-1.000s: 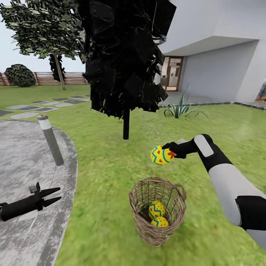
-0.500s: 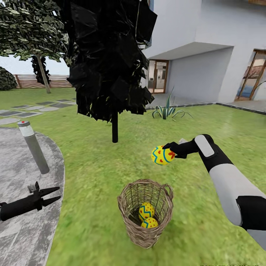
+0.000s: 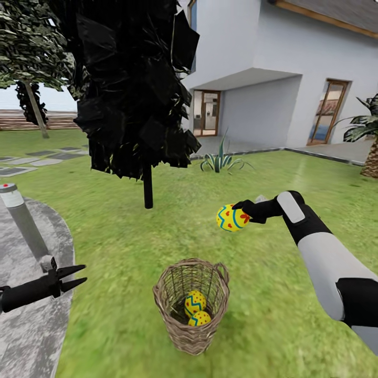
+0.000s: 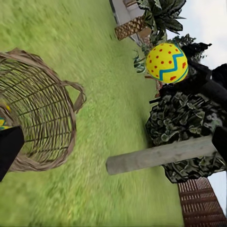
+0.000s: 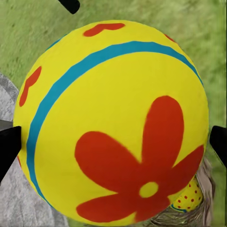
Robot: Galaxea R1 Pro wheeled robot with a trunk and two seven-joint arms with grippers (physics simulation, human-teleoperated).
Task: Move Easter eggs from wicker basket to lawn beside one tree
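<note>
My right gripper [image 3: 241, 213] is shut on a yellow Easter egg [image 3: 231, 218] with blue zigzags and a red flower, held in the air above the lawn [image 3: 131, 247]. That egg [image 5: 113, 123] sits between the two black fingertips [image 5: 7, 147] in the right wrist view. Below and left of it stands the wicker basket [image 3: 191, 307] with two more eggs [image 3: 195, 303] inside. My left gripper [image 3: 83, 275] hangs open and empty over the paving. The left wrist view shows the basket [image 4: 40, 123] and the held egg [image 4: 166, 63]. A grey-trunked tree [image 3: 32, 105] stands far back left.
A black-leaved tree [image 3: 148, 186] rises just beyond the basket. A grey bollard [image 3: 21, 223] stands on the paved patch [image 3: 26, 325] at left. A spiky plant [image 3: 223, 160], a palm [image 3: 370, 157] and the house [image 3: 273, 100] lie further back and right.
The whole view has swung to the right, so basket, black tree and bollard sit further left in the picture. The right gripper keeps the egg at the same height.
</note>
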